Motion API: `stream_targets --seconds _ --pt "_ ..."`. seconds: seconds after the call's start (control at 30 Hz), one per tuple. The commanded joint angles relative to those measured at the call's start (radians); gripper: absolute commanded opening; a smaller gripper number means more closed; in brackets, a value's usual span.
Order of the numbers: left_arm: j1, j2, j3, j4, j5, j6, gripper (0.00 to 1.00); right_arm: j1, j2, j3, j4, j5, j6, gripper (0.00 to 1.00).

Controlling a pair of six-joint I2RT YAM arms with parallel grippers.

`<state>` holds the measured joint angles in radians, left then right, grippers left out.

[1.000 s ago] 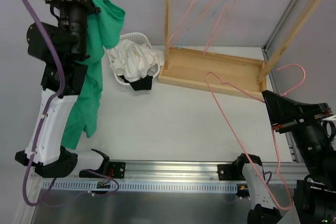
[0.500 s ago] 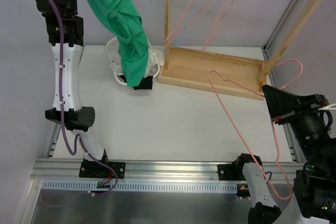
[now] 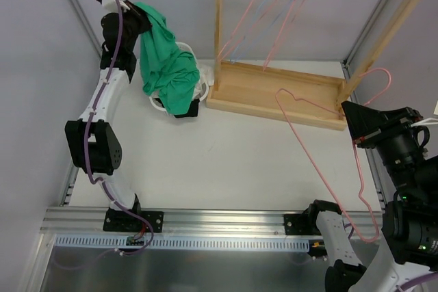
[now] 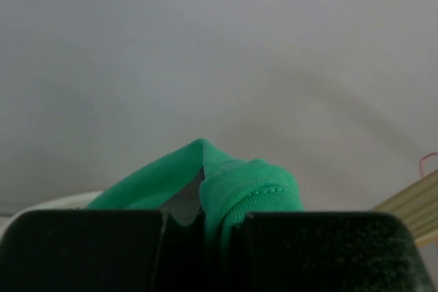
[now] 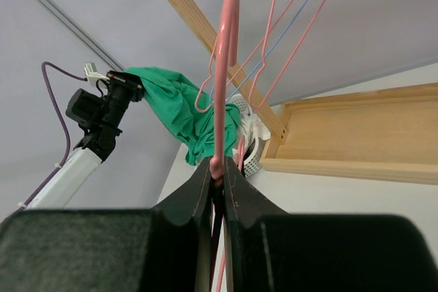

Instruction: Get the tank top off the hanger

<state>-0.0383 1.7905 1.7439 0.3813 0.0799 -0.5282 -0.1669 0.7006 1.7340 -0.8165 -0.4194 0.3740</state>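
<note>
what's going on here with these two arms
The left end effector is shut on a green tank top and holds it bunched up over the white laundry basket at the far left of the table. The right end effector is clamped on a bare pink hanger, raised near the wooden rack, where a few more wire hangers hang. The tank top is already off the hanger and looks about ready to be dropped into the basket.
</note>
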Motion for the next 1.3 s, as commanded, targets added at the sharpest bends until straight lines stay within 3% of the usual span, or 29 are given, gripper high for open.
stream_targets --seconds 0.0,0.13,0.23,0.4,0.57,0.7,0.83,1.0,1.03,1.13,1.2,1.27 --pt "-0.026 -0.117 -0.099 0.134 0.020 0.010 0.00 0.000 0.033 -0.001 0.074 0.037 -0.033 0.00" --pt "-0.037 -0.125 -0.268 0.125 -0.012 0.005 0.00 0.000 0.072 0.013 0.097 0.060 -0.070 0.00" --pt "-0.041 -0.080 -0.288 0.102 0.023 0.000 0.00 -0.002 0.115 0.053 0.117 0.085 -0.096 0.00" --pt "-0.055 0.071 -0.222 -0.031 0.021 0.023 0.00 0.000 0.166 0.104 0.140 0.123 -0.118 0.00" --pt "-0.061 0.254 -0.063 -0.185 0.008 0.017 0.00 -0.002 0.204 0.110 0.188 0.151 -0.119 0.00" --pt "-0.063 0.355 -0.018 -0.226 0.000 -0.019 0.00 0.000 0.241 0.116 0.244 0.174 -0.170 0.00" --pt "-0.064 0.405 0.000 -0.286 -0.005 -0.036 0.00 -0.002 0.286 0.146 0.315 0.200 -0.240 0.00" --pt "-0.064 0.356 -0.060 -0.288 -0.043 -0.038 0.00 0.000 0.388 0.236 0.345 0.209 -0.331 0.00" --pt "-0.063 0.348 -0.067 -0.289 -0.046 -0.036 0.02 0.000 0.402 0.243 0.353 0.220 -0.360 0.00" --pt "-0.063 0.296 -0.076 -0.289 -0.052 -0.020 0.22 -0.002 0.450 0.252 0.410 0.234 -0.405 0.00" --pt "-0.063 0.245 -0.083 -0.289 -0.049 -0.010 0.26 0.000 0.476 0.263 0.439 0.240 -0.431 0.00" --pt "-0.058 0.205 -0.098 -0.297 -0.037 0.010 0.39 0.000 0.519 0.280 0.451 0.254 -0.446 0.00"
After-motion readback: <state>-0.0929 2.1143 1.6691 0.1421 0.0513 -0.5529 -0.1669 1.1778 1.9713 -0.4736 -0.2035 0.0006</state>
